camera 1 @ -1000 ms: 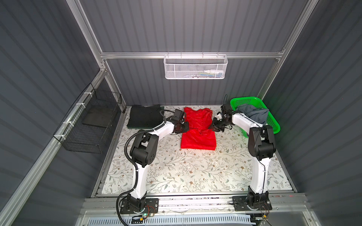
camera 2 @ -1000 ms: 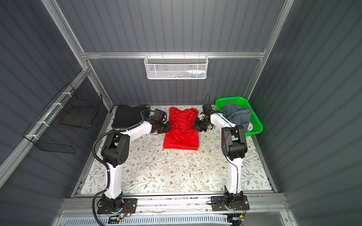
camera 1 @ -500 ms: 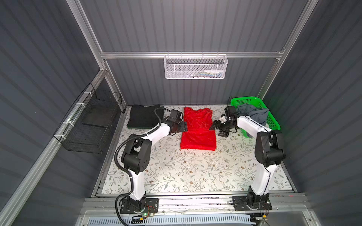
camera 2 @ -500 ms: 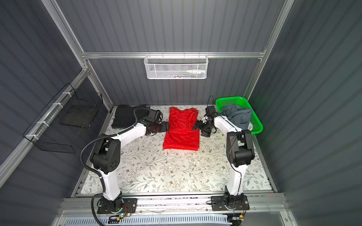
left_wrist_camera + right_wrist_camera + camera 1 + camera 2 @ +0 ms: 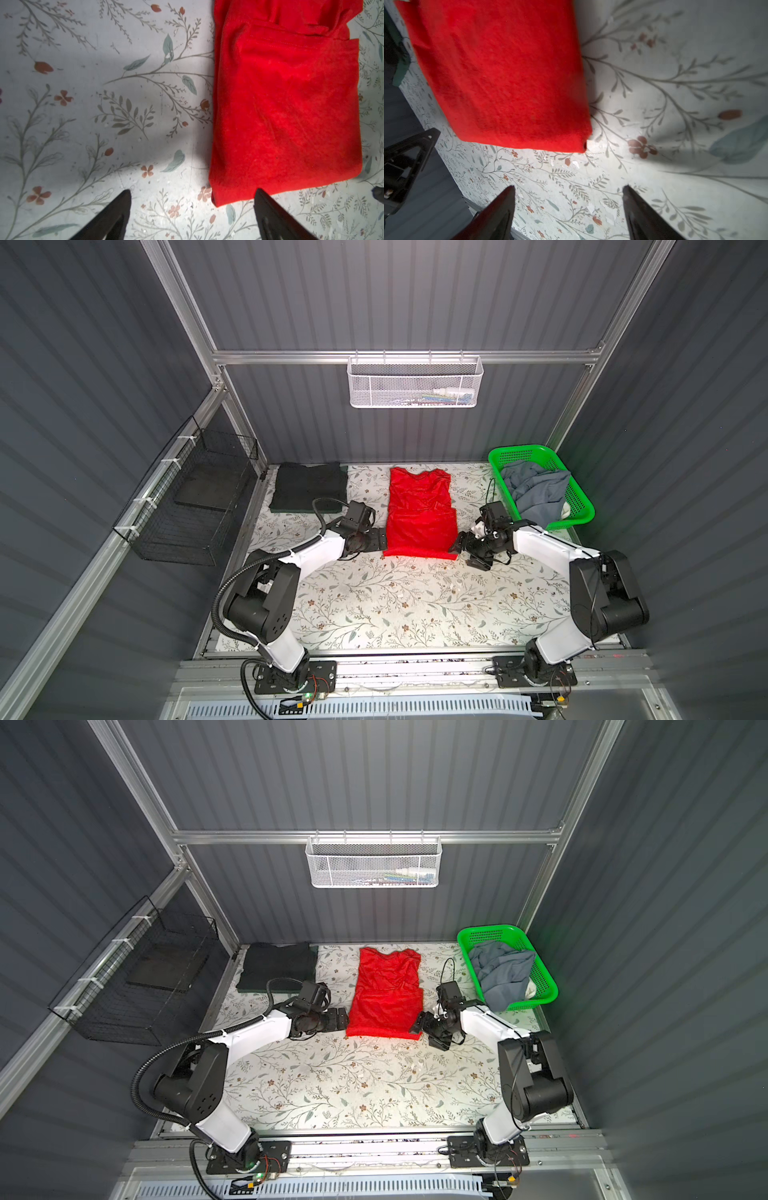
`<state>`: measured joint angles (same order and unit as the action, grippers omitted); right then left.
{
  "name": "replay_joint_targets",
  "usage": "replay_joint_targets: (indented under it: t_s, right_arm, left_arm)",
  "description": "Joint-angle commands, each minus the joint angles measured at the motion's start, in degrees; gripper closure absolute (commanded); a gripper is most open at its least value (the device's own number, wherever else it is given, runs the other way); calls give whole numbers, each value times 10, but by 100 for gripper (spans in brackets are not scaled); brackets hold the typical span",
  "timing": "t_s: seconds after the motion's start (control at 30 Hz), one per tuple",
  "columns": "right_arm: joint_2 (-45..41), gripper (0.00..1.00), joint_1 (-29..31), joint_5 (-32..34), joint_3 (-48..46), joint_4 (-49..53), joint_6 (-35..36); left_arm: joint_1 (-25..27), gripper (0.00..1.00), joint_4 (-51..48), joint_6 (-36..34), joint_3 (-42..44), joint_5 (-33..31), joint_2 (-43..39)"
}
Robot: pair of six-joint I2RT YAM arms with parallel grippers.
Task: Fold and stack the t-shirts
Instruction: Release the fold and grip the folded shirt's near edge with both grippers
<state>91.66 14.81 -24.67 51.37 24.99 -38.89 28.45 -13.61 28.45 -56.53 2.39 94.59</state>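
In both top views a bright red t-shirt (image 5: 419, 514) (image 5: 386, 994) lies flat mid-table, its near half doubled over into a square. My left gripper (image 5: 379, 544) (image 5: 343, 1019) sits at the square's near left corner, open. In the left wrist view my left gripper (image 5: 192, 193) has the shirt's corner (image 5: 286, 104) just ahead of its spread fingers. My right gripper (image 5: 457, 549) (image 5: 417, 1028) is open at the near right corner. The right wrist view shows my right gripper (image 5: 568, 187) empty, just short of the red cloth (image 5: 504, 72). Dark folded t-shirts (image 5: 309, 491) lie back left. A grey-blue t-shirt (image 5: 536, 493) is crumpled in the basket.
The green plastic basket (image 5: 519, 450) stands at the back right corner. A black wire basket (image 5: 195, 497) hangs on the left wall and a white mesh basket (image 5: 415, 381) on the back wall. The floral tabletop (image 5: 395, 605) stretches in front of the shirt.
Both grippers opened, let go of the red cloth at the shirt's middle and drew back toward the near corners of the folded square.
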Motion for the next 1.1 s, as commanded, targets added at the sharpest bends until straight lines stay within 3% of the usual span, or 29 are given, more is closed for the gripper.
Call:
replay_joint_targets:
  t_s: [0.0, 0.43, 0.8, 1.07]
  right_arm:
    - [11, 22, 8, -1, -13, -75, -31]
    - [62, 26, 26, 14, -12, -106, -48]
    - [77, 29, 26, 28, -22, -106, -42]
    - [90, 35, 26, 34, -26, -109, -45]
  left_arm:
    - [3, 9, 42, 27, 20, 41, -5]
    - [2, 12, 82, 58, 31, 94, 34]
    - [2, 13, 83, 50, 32, 91, 49]
    - [3, 19, 102, 62, 33, 112, 73]
